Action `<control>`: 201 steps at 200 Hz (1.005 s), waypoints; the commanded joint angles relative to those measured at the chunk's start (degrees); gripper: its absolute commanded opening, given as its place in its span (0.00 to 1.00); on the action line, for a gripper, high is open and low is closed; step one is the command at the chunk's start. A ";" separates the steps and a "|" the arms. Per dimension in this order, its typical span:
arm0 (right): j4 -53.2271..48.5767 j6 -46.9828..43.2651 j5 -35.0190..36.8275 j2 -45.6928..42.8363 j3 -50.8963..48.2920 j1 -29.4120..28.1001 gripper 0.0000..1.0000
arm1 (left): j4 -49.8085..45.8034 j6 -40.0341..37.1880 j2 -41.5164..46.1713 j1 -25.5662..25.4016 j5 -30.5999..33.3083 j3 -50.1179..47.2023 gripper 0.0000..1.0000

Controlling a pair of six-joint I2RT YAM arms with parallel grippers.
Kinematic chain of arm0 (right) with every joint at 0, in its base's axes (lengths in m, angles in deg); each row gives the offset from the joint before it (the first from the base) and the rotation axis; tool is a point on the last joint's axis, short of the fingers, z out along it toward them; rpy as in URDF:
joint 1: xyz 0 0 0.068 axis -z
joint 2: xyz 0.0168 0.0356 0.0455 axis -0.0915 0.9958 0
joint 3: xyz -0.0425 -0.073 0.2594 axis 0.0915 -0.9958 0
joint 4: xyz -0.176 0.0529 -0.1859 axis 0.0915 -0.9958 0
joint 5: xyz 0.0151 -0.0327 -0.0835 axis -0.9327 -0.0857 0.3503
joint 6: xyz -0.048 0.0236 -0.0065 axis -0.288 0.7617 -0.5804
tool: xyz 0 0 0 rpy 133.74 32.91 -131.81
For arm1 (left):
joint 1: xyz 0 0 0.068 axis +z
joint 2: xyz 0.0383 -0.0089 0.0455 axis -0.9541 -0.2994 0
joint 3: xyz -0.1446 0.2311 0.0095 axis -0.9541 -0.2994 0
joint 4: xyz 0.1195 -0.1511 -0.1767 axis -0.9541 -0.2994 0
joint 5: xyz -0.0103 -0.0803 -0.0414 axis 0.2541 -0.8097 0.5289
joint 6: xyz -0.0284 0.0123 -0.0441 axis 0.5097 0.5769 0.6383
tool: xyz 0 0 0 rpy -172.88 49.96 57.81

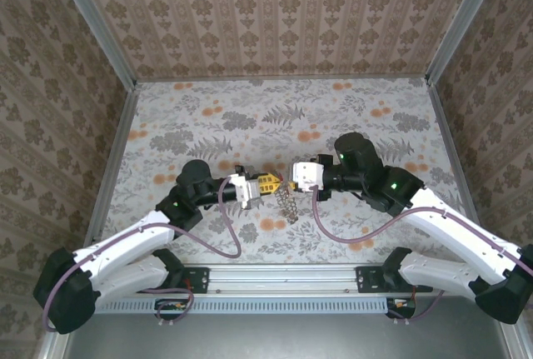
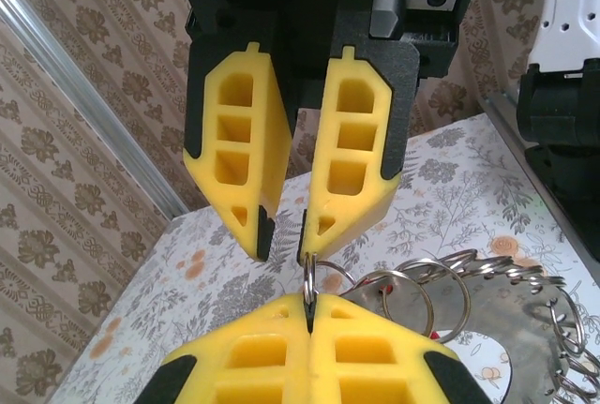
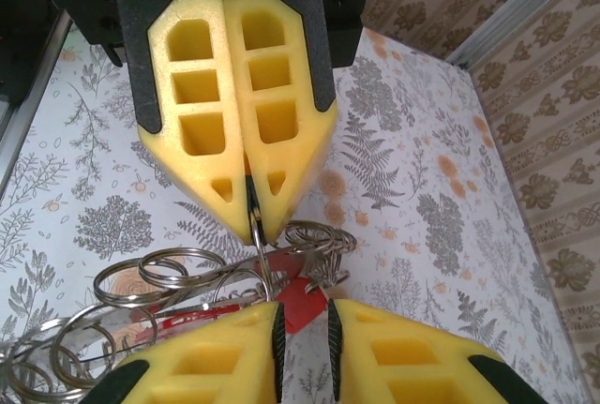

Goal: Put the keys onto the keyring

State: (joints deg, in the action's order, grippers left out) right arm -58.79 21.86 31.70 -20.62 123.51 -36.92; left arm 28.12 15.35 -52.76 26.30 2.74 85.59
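Left gripper clamped shut on one thin wire loop at the rim of the large round silvery metal keyring, which carries small wire loops all round. Held this way, the ring hangs below my fingertips and the pinched loop is presented edge-on to my other arm. Whether its low edge rests on the floral-patterned bench, I cannot tell. In the top view the bunch dangles toward 5 o'clock from the left gripper, mid-bench.

Opposite, my right gripper faces it nose to nose from 3 o'clock. Its jaws are parted by a narrow slot, with nothing clamped between them that I can see. The pinched loop sits just at one right fingertip; touching or not, cannot tell.

Small keys with bright red plastic heads: red shows among the loops at 6 o'clock below the left fingertips in the right wrist view. Shafts hidden, so I cannot tell whether any is threaded.

Judgement: one arm acts as the vice, the other does the fine work. The narrow slot suits a thin loop or a key head. Risk: the dangling ring swings and the loop twists out of line.
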 commanded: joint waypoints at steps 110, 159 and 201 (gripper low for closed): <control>-4.84 -2.49 1.10 -2.37 1.41 -1.11 0.25 | 5.59 3.27 -1.07 -0.98 -1.32 2.88 0.00; -3.75 -2.57 0.46 -1.75 1.41 -1.09 0.24 | 6.25 3.68 -1.81 -1.22 -2.45 3.20 0.00; -3.20 -2.67 0.33 -0.74 0.79 -1.17 0.24 | 7.93 4.93 -2.54 -1.40 -2.44 3.35 0.00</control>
State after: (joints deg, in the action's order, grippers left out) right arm -62.16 20.49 32.00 -21.78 124.17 -37.77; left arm 30.57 18.10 -55.05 25.40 1.93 86.21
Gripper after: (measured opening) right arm 0.238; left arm 0.043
